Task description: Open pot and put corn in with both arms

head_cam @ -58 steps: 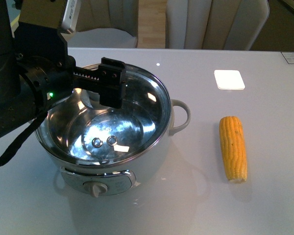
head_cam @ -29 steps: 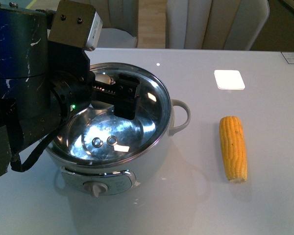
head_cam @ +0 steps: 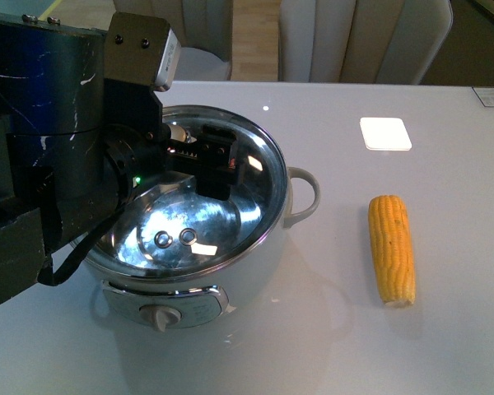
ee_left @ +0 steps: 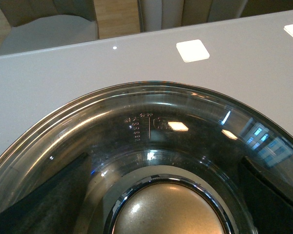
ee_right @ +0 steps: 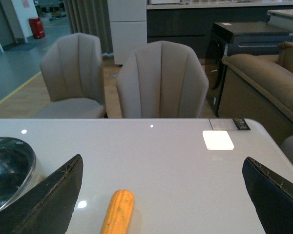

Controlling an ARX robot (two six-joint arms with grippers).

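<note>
The white pot [head_cam: 245, 278] stands on the table with its glass lid [head_cam: 189, 224] on it. My left gripper [head_cam: 191, 153] is open just above the lid. In the left wrist view its fingers [ee_left: 39, 200] stand on either side of the lid's golden knob [ee_left: 168, 214], not closed on it. The corn [head_cam: 392, 248] lies on the table to the right of the pot. My right gripper [ee_right: 161, 204] is open and empty above the table; the corn [ee_right: 118, 212] lies between and below its fingers, and the pot's rim [ee_right: 10, 170] shows beside it. The right arm is not in the front view.
A white square reflection of a ceiling light shows on the table beyond the corn. Beige chairs [head_cam: 354, 37] stand behind the far table edge. The pot's right loop handle [head_cam: 306, 196] points toward the corn. My bulky left arm [head_cam: 49, 164] covers the pot's left side.
My left arm has moved right and further over the pot, bringing its open fingers around the lid's knob. The corn and pot have not moved.
</note>
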